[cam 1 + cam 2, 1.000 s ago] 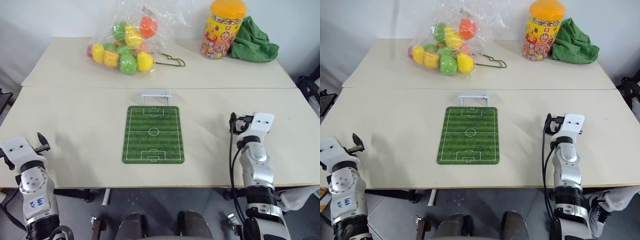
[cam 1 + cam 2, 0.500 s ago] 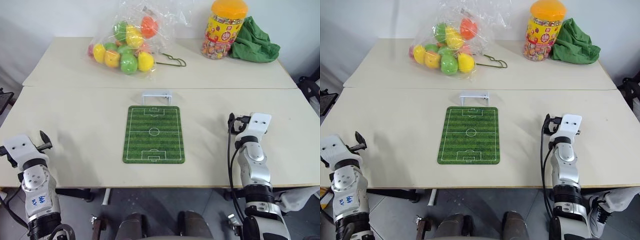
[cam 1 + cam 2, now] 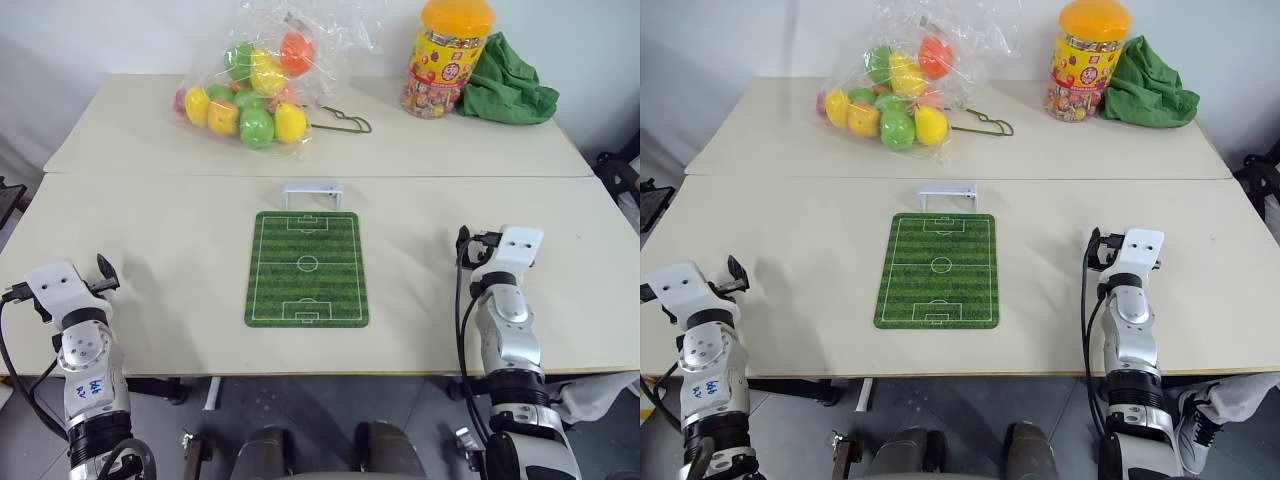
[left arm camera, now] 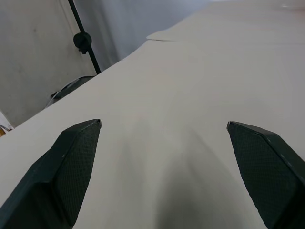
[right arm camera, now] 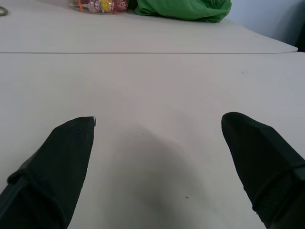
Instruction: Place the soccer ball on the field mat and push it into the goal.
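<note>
From the head views you have the field mat (image 3: 307, 268) centred on the table (image 3: 180, 240), goal (image 3: 312, 190) at its far end for a straight push, no soccer ball seen; wrist views: left gripper (image 4: 162, 167) and right gripper (image 5: 157, 162) wide apart, empty.

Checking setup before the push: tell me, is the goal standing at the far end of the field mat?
Yes, the goal stands on the table just beyond the far short edge of the field mat.
</note>
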Controlling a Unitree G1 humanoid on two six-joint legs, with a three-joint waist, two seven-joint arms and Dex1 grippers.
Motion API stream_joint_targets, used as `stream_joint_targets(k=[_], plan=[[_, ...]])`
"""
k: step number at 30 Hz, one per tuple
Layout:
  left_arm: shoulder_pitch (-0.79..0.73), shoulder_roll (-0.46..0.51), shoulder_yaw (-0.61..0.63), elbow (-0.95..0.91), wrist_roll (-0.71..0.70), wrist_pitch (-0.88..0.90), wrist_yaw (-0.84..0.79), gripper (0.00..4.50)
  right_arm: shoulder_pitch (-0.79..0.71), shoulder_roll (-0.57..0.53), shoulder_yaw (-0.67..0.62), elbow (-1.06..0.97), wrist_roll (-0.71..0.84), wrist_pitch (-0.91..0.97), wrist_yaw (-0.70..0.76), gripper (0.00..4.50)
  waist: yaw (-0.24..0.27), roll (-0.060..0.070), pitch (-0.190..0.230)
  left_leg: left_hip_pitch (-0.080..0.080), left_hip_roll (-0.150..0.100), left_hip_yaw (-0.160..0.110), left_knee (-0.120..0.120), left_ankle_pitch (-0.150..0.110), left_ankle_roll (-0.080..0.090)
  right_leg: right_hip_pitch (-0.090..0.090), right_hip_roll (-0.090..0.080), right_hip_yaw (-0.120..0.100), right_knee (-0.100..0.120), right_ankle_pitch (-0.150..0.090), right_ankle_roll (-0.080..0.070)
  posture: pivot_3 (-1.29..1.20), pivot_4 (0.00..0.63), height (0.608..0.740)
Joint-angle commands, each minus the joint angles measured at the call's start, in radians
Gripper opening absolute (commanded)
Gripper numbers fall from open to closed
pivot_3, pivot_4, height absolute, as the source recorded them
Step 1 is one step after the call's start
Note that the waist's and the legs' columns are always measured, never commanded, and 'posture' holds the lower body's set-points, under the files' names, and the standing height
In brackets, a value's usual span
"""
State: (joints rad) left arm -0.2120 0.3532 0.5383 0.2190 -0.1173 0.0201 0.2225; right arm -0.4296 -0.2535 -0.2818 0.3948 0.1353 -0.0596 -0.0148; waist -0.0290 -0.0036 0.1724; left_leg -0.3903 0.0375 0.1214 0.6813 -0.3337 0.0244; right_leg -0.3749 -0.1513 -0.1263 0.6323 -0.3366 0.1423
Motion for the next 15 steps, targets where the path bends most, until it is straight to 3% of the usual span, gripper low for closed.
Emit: stream_joint_targets(k=[1,11,15], plan=[[-0.017,0.017,-0.012,0.010,0.011,-0.024,-0.007,4.50,-0.003,-0.011,-0.013,-0.014,-0.005,-0.027,-0.011,4.46,0.001,0.000,0.000,0.000,0.000,0.000,0.000,0.000,0.000,0.000,0.000,0.000,0.000,0.000,0.000,0.00,0.150,0.740],[-0.048,0.021,-0.044,0.043,0.002,-0.055,-0.037,4.50,0.023,-0.014,-0.021,-0.039,-0.004,-0.030,-0.027,4.46,0.000,0.000,0.000,0.000,0.000,0.000,0.000,0.000,0.000,0.000,0.000,0.000,0.000,0.000,0.000,0.00,0.150,0.740],[-0.046,0.044,-0.063,0.051,-0.019,-0.062,-0.130,4.50,0.060,-0.041,0.037,-0.101,0.007,-0.020,0.098,4.46,0.000,0.000,0.000,0.000,0.000,0.000,0.000,0.000,0.000,0.000,0.000,0.000,0.000,0.000,0.000,0.00,0.150,0.740]])
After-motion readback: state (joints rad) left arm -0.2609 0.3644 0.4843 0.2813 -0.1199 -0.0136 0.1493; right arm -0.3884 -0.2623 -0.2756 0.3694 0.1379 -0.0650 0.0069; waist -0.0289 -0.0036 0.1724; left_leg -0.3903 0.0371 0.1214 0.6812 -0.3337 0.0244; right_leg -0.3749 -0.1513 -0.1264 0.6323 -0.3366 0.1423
